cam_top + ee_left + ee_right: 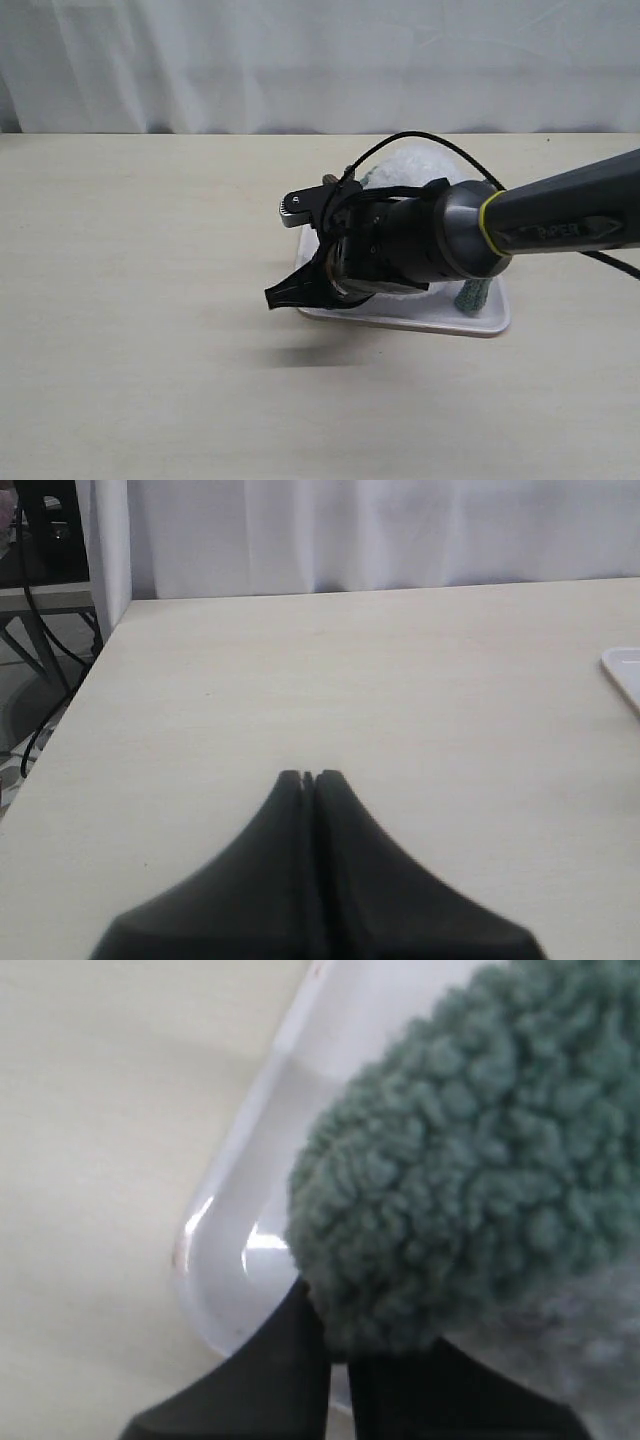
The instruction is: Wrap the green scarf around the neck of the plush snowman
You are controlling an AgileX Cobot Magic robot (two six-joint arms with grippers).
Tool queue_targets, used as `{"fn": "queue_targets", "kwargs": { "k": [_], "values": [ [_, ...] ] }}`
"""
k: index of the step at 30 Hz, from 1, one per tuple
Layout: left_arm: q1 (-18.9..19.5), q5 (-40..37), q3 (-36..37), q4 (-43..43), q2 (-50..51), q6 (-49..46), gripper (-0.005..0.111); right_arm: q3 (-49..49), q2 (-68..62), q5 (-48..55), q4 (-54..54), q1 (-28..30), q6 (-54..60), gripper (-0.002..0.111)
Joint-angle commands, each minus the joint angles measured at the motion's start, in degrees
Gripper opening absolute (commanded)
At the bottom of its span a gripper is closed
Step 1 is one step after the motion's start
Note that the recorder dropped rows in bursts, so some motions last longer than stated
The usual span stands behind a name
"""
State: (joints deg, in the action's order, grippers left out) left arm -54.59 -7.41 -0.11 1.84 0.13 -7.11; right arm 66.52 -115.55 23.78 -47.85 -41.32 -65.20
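On your pale table point(150, 300), the white tray point(485, 322) held the plush snowman point(412, 160), mostly hidden, and the green scarf point(470, 1160), whose rounded end your right gripper point(338, 1358) pinched tightly, while your left gripper point(308, 777) stood pressed together, empty, apart from the tray.

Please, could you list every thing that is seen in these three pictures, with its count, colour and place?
green scarf: one, dull green, in the tray, rounded end at the right gripper's tips
plush snowman: one, white, in the tray, mostly hidden behind the right arm
tray: one, white, on the table
table: one, pale beige
curtain: white, behind the table
cable: one, black, looping over the right arm
left gripper: black, shut, over bare table, apart from the tray
right gripper: black, shut, at a tray corner; a pinch on the scarf cannot be told
right arm: dark grey, yellow ring
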Motion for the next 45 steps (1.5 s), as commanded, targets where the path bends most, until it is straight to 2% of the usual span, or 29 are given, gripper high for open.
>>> {"fn": "queue_targets", "kwargs": {
  "k": [1, 5, 11, 20, 35, 45],
  "values": [
    [-0.1, 1.8, 0.1, 0.8, -0.1, 0.0, 0.0, 0.1, 3.8, 9.5, 11.5, -0.1, 16.9, 0.004],
    [-0.1, 1.8, 0.1, 0.8, -0.1, 0.0, 0.0, 0.1, 5.4, 18.9, 15.3, -0.1, 25.2, 0.004],
    [-0.1, 1.8, 0.1, 0.8, -0.1, 0.0, 0.0, -0.5, 5.8, 27.2, 15.5, -0.1, 27.8, 0.004],
    [-0.1, 1.8, 0.1, 0.8, -0.1, 0.0, 0.0, -4.7, 4.3, 27.3, 12.7, -0.1, 28.4, 0.004],
    [-0.1, 1.8, 0.1, 0.8, -0.1, 0.0, 0.0, -4.7, 4.0, 31.9, 6.6, -0.1, 28.2, 0.004],
    [-0.1, 1.8, 0.1, 0.8, -0.1, 0.0, 0.0, -4.7, 4.0, 32.5, 7.6, -0.1, 31.6, 0.007]
  ]
}}
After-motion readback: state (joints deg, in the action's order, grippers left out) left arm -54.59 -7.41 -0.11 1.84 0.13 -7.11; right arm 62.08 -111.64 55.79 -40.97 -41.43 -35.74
